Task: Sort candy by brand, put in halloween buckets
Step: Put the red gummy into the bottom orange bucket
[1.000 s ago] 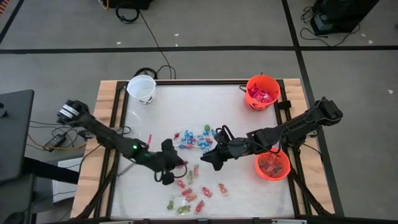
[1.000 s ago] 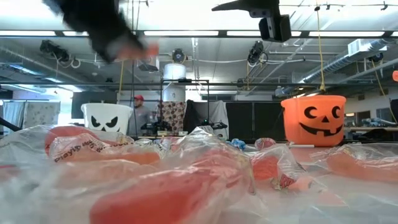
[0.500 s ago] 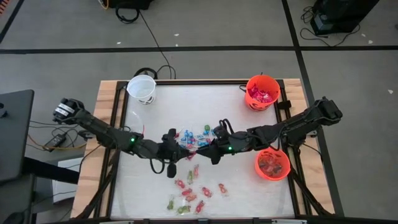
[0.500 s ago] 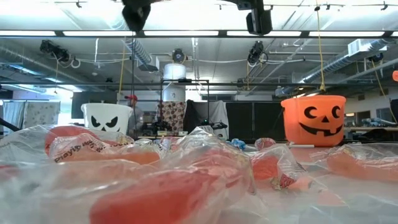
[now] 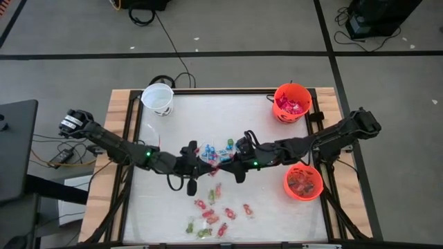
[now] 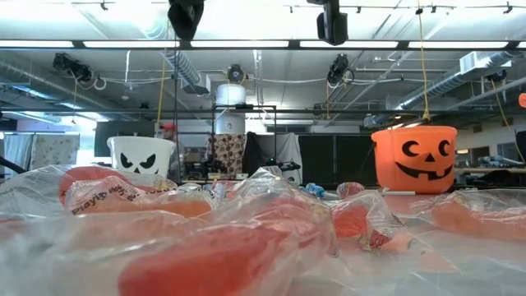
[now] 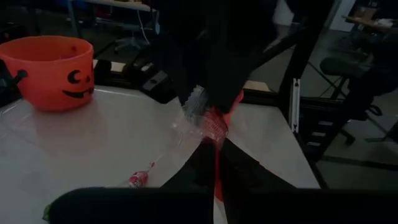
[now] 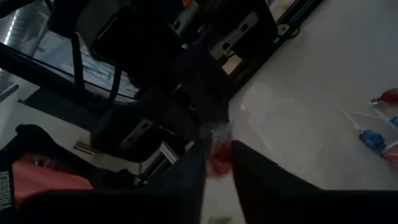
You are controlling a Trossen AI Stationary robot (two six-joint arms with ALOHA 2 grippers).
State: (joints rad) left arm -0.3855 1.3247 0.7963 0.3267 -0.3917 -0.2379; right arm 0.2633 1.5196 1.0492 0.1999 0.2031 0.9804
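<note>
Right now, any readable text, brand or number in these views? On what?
TROSSEN reads cleanly on the arm, right wrist view.
Red candy wrapper, low view: dark print, too blurred to read.
Orange bucket: jack-o'-lantern face only, no words.
White bucket: dark face only, no words.

Both arms reach to the middle of the table (image 5: 166, 214), where the left gripper (image 5: 206, 167) and the right gripper (image 5: 223, 167) meet tip to tip above scattered candy (image 5: 214, 207). A white bucket (image 5: 158, 99) stands upper left, an orange bucket (image 5: 291, 102) upper right, another orange bucket (image 5: 303, 182) lower right.
</note>
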